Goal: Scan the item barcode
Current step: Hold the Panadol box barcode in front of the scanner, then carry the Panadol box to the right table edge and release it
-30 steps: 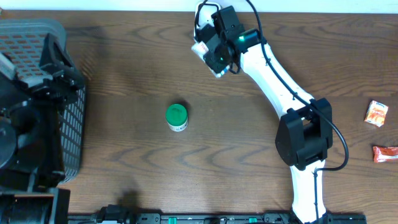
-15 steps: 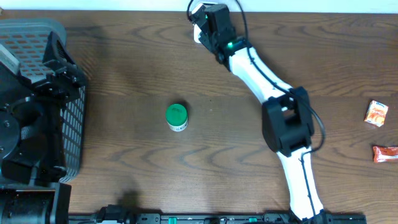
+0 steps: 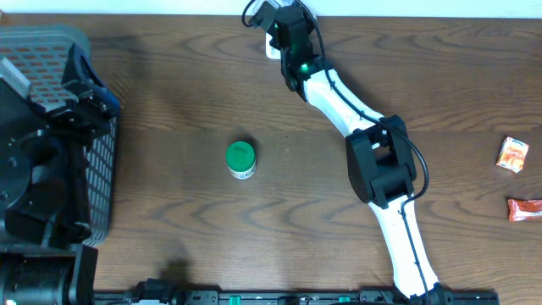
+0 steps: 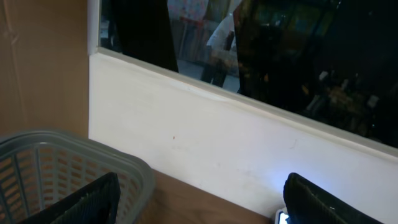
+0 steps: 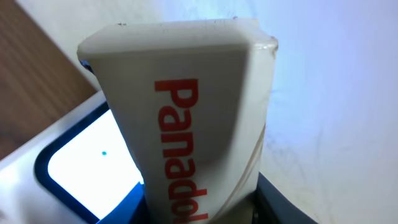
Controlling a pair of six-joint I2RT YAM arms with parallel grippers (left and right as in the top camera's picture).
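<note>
As the right gripper (image 3: 284,32) clamped the Panadol box (image 5: 186,124) against the lit scanner (image 5: 81,168) at top centre, nothing blocked it. Left gripper (image 4: 199,214) fingers stood wide apart by the basket (image 3: 100,161). Green-lidded jar (image 3: 240,158) sat mid-frame, orange packet (image 3: 512,154) and red packet (image 3: 525,208) far right.

A green-lidded jar (image 3: 240,158) sits near the middle of the wooden table (image 3: 169,85), well apart from everything else. A grey mesh basket (image 3: 102,165) stands at the left edge. Near the right edge lies an orange packet (image 3: 511,154), with a red packet (image 3: 524,208) close beside it, nearer the table's front. A white wall (image 4: 205,149) runs behind the table, under a dark window (image 4: 298,56).
</note>
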